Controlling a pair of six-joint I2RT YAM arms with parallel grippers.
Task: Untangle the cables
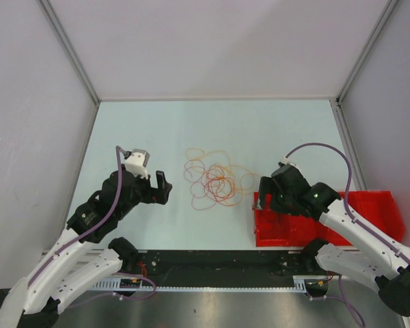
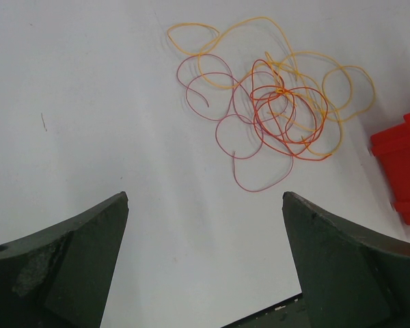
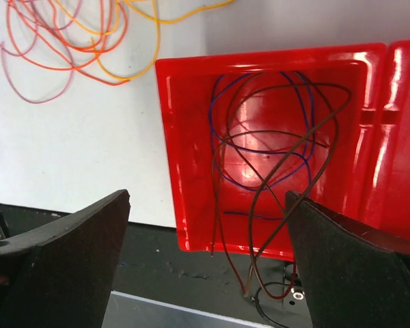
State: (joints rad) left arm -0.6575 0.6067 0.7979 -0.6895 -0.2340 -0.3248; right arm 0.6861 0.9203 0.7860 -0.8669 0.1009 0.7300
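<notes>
Cables (image 1: 215, 179) lie on table (image 1: 157, 130); bin (image 1: 377, 205) at right holds wires (image 3: 266, 133).

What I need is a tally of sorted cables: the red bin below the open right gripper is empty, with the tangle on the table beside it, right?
No, the red bin is not empty: the right wrist view shows a brown cable and a blue cable looped inside it. The open right gripper and the tangle beside it on the table are as stated.
</notes>
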